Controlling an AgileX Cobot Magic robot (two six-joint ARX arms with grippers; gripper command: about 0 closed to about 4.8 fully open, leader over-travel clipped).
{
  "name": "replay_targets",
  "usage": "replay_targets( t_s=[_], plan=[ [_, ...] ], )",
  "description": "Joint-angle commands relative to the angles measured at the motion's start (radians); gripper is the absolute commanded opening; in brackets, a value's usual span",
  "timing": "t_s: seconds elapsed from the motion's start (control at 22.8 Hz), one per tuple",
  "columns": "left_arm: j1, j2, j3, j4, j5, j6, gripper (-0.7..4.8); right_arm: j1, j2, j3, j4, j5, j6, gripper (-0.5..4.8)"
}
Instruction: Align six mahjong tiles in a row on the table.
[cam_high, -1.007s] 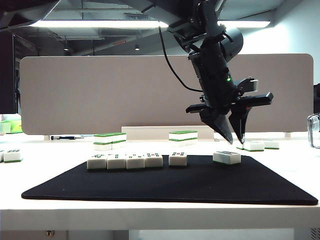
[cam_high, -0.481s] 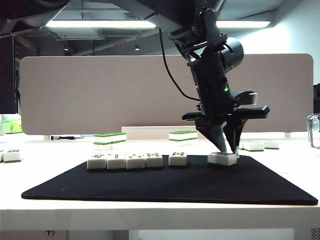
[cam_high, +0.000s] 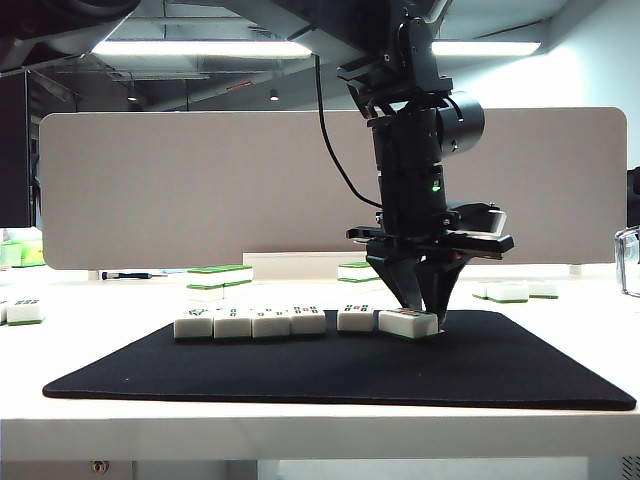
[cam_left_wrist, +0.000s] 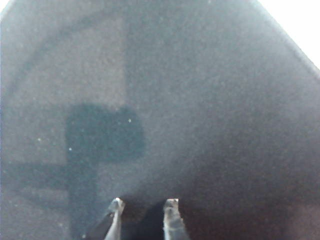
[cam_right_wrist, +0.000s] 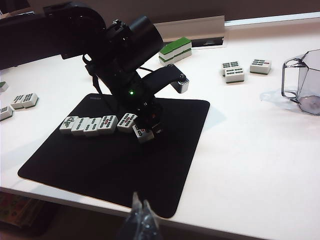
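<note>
Tiles (cam_high: 275, 322): sixth tile (cam_right_wrist: 143, 133) pushed by left claw (cam_high: 420, 318) | left wrist: mat (cam_left_wrist: 200, 100) only | right claw (cam_right_wrist: 140, 210): pinched together

Bright ceiling strips overhead; left wrist view dim, blurred.

Exterior cam low, level with surface (cam_high: 560, 425), facing divider. Left wrist cam close, straight down on mat (cam_left_wrist: 200, 100). Right wrist cam high, far; shares mat and tile row (cam_right_wrist: 97, 124) with exterior.
</note>
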Motion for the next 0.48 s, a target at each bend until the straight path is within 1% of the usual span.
replay_targets(
  t_s=[0.04,0.09,0.13,0.18,0.22,0.26,0.48],
  plan=[
    [-0.013,-0.051,0.004,-0.004,-0.004,0.007,1.11,0.002,-0.011,0.002,0.016,-0.001,0.0,-0.01],
    [-0.013,-0.067,0.004,-0.009,-0.004,0.004,1.11,0.002,-0.011,0.002,0.016,-0.001,0.0,-0.01],
    [-0.013,-0.079,0.004,-0.03,-0.001,0.004,1.34,0.002,-0.011,0.002,0.016,-0.001,0.0,-0.01],
    [-0.013,-0.088,0.004,-0.073,-0.001,0.005,1.96,0.002,-0.011,0.002,0.016,-0.001,0.0,-0.01],
    [-0.01,-0.089,0.003,-0.129,-0.002,0.005,2.77,0.002,-0.011,0.002,0.016,-0.001,0.0,-0.01],
    [-0.002,-0.088,0.001,-0.141,-0.001,0.005,3.16,0.002,-0.011,0.002,0.016,-0.001,0.0,-0.01],
    [0.002,-0.082,-0.005,-0.13,-0.001,0.005,3.18,0.002,-0.011,0.002,0.016,0.0,0.0,-0.01]
  ],
)
